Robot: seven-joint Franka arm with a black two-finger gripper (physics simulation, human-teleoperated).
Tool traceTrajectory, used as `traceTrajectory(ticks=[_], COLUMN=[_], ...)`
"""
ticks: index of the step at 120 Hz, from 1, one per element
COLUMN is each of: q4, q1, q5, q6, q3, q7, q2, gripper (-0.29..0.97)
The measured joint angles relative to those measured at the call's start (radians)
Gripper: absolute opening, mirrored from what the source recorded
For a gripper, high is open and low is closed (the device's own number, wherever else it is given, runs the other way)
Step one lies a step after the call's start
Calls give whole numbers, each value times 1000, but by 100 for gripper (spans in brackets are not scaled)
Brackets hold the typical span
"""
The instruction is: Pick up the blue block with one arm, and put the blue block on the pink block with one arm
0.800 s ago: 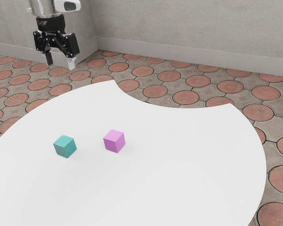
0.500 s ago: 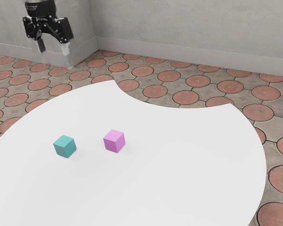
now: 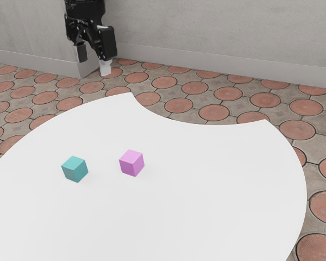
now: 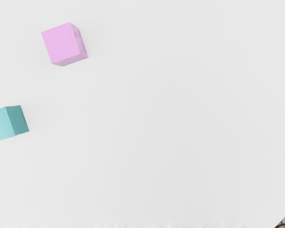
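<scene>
Beyond the desk's far edge, the hand hangs open, empty. The blue block sits beside the pink block, apart; grasp and stacking not yet done.

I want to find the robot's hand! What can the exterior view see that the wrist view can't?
The exterior view gives you the gripper, open and up in the air, plus the grey wall. The wrist view adds no new thing, just the blocks seen from above. Both share the blue block and the pink block, sitting apart on the white table.
</scene>
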Motion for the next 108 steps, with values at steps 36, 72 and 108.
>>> traceTrajectory(ticks=[36,72,108], q4=[-668,-882,-981], q1=[226,285,294], q5=[5,-18,-34], q6=[385,696,994], q3=[184,294,294], q7=[84,189,284], q2=[-227,-127,-40], gripper=[68,68,68])
